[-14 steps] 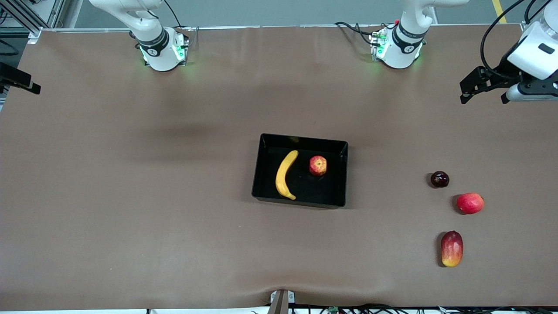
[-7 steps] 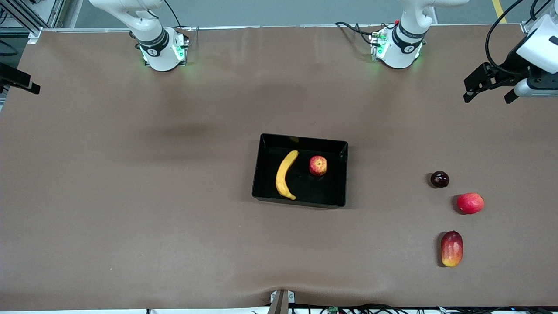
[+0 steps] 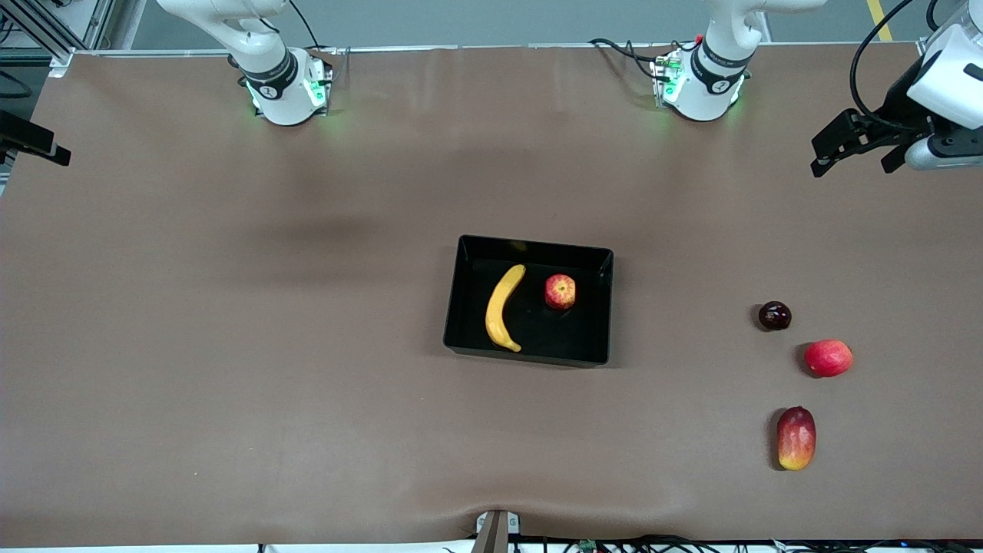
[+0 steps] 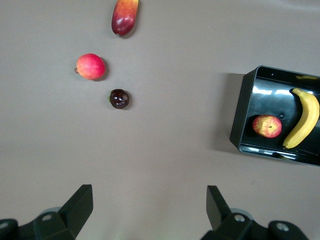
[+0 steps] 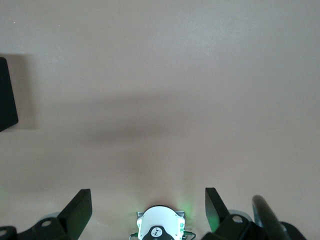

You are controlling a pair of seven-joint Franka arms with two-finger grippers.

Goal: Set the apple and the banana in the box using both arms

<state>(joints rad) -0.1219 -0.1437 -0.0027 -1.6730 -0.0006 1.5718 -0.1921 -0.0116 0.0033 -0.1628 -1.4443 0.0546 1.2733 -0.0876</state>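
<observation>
The black box sits mid-table. The yellow banana and the red apple lie in it, side by side and apart. The left wrist view shows the box, the apple and the banana too. My left gripper is open and empty, up over the left arm's end of the table, far from the box; its jaws stand wide over bare table. My right gripper is open and empty over its own arm's base; its fingers show at the edge of the front view.
A dark plum, a pinkish-red round fruit and a red-yellow mango lie toward the left arm's end of the table. A corner of the box shows in the right wrist view.
My left gripper has stayed nearly in place over the left arm's end of the table, still open. The fruit and the box have not moved.
</observation>
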